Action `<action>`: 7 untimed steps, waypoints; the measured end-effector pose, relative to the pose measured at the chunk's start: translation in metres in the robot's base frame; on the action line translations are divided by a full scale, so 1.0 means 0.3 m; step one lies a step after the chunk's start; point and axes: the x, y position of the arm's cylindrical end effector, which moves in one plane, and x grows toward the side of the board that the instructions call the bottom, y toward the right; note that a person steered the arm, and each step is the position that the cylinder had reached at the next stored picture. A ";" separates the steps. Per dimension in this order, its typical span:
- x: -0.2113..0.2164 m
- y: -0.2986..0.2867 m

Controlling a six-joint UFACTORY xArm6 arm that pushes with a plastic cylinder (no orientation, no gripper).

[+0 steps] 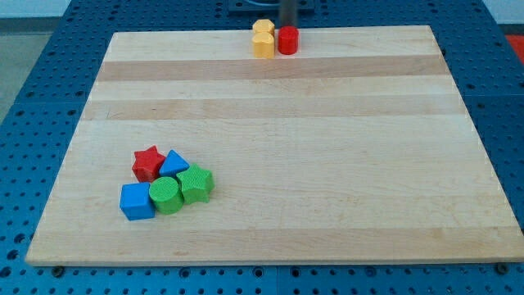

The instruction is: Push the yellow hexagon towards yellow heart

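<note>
Hexagon 12 o'clock on tabletop, touching heart | red cylinder at its 3 | my tip behind cylinder; no hand, rod only | step: nearly done | next: slight nudge toward 6.

rod: dark, upright, enters at the far edge, right of centre
my tip: low at the far edge

A single camera looks down at a slant from the near edge of the pale wooden bench, framing its whole top.
</note>
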 end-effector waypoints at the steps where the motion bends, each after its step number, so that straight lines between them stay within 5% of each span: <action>1: -0.001 -0.176; 4: -0.003 -0.577; 7: 0.069 -0.596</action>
